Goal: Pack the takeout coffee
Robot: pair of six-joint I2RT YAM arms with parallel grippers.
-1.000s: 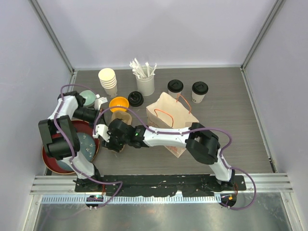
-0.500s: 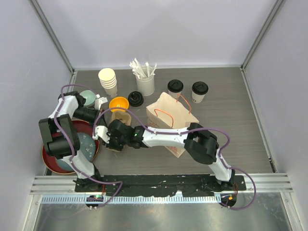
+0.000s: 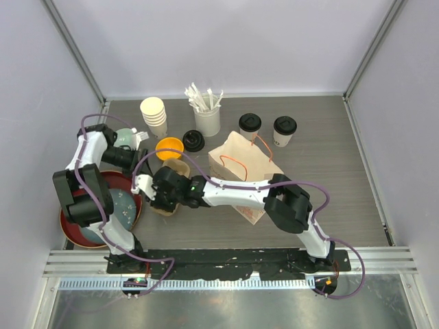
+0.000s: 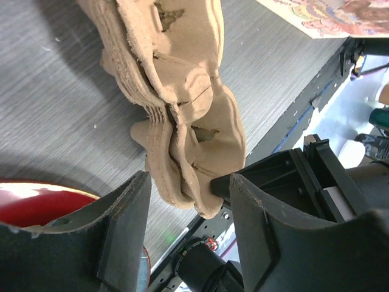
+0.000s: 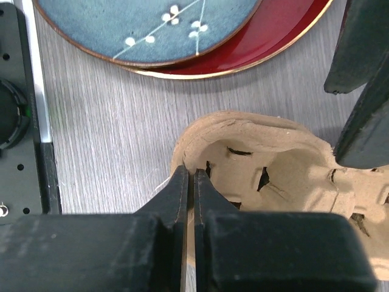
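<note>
While right pincer [image 5: 188, 175] clamps pulp carrier [image 5: 285, 146] rim, arm stretched leftward, left pincer [image 4: 188, 182] apart.

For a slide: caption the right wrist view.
Right gripper pinching the rim of a pulp cup carrier, blue plate beyond.

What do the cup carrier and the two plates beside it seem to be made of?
Cup carrier: moulded paper pulp, matt tan, rough fibrous edges. Blue plate: likely glazed ceramic, glossy with painted white blossoms. Red plate under it: glossy, lacquer or plastic, unclear.
</note>
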